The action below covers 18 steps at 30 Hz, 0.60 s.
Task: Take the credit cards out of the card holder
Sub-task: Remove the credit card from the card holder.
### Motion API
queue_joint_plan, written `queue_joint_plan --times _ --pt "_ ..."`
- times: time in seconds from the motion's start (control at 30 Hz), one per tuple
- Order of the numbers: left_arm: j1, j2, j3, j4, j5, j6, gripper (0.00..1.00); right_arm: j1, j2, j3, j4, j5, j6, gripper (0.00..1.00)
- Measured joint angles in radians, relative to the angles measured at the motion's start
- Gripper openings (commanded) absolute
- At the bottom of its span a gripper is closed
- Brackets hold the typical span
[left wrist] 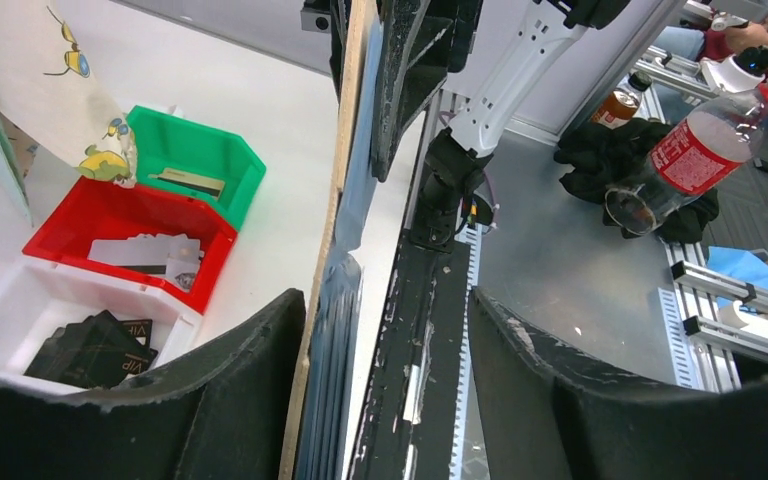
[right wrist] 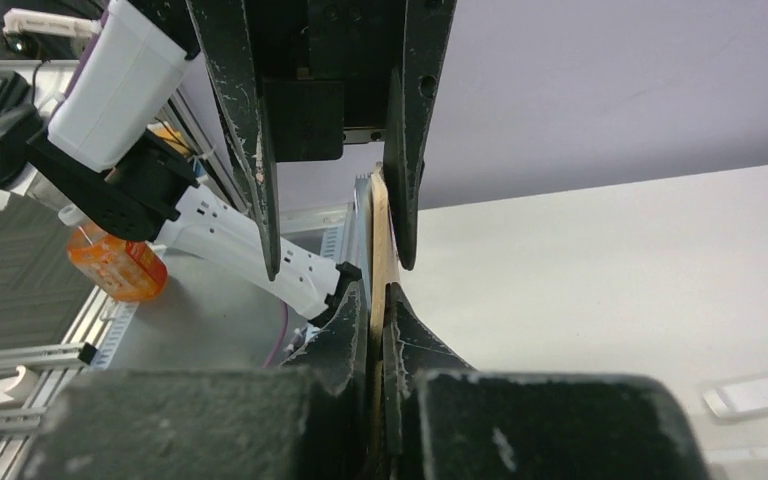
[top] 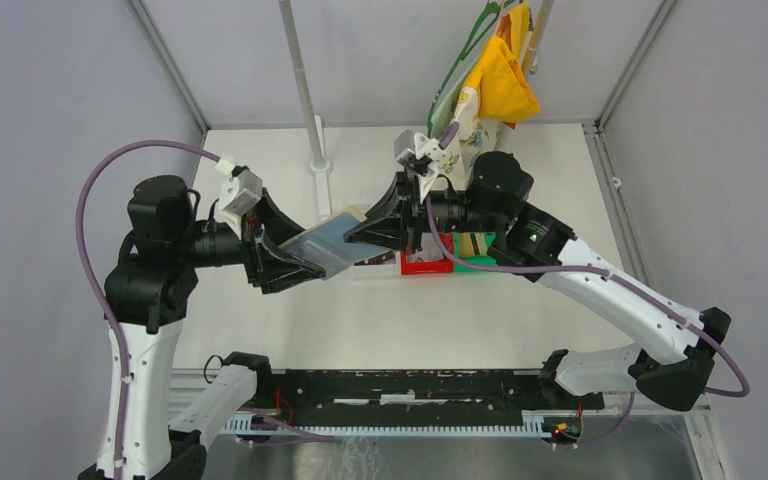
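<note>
The card holder (top: 328, 246) is suspended off the surface above the middle of the table (top: 380, 320), tilted, with its pale blue-grey panel facing up and a tan edge toward the far side. In the left wrist view it appears edge-on (left wrist: 343, 200).

The right gripper (top: 353, 237) grips the holder's right end. Its jaws are pressed together on the tan edge (right wrist: 377, 270), with no gap visible in the right wrist view.

The left gripper (top: 306, 252) sits at the holder's left end with its jaws spread. One finger (left wrist: 230, 390) lies just beside the holder. The other finger (left wrist: 570, 400) stands well apart from it.

Pale grey credit cards (left wrist: 145, 250) lie flat in a red bin (left wrist: 60, 225) near the middle of the table, below the right arm. A green bin (left wrist: 235, 150) touches the red bin on one side and holds a tan card (left wrist: 190, 182). A white tray (left wrist: 0, 310) on the other side holds black cards (left wrist: 95, 350).
</note>
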Motion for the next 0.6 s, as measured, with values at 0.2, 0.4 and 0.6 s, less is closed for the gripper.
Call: queue_joint_plan --times 0.2,0.4,0.6 --pt "0.0 -0.042 -0.035 0.104 0.011 -0.085 0.59 0.0 -0.063 -0.114 0.157 0.048 0.093 0.0" --pt "0.0 -0.097 -0.076 0.246 0.013 -0.212 0.59 0.0 -0.155 -0.269 0.347 0.123 0.185 0.0" --pt "0.0 -0.125 -0.106 0.391 -0.017 -0.347 0.61 0.0 -0.218 -0.426 0.558 0.201 0.295 0.0"
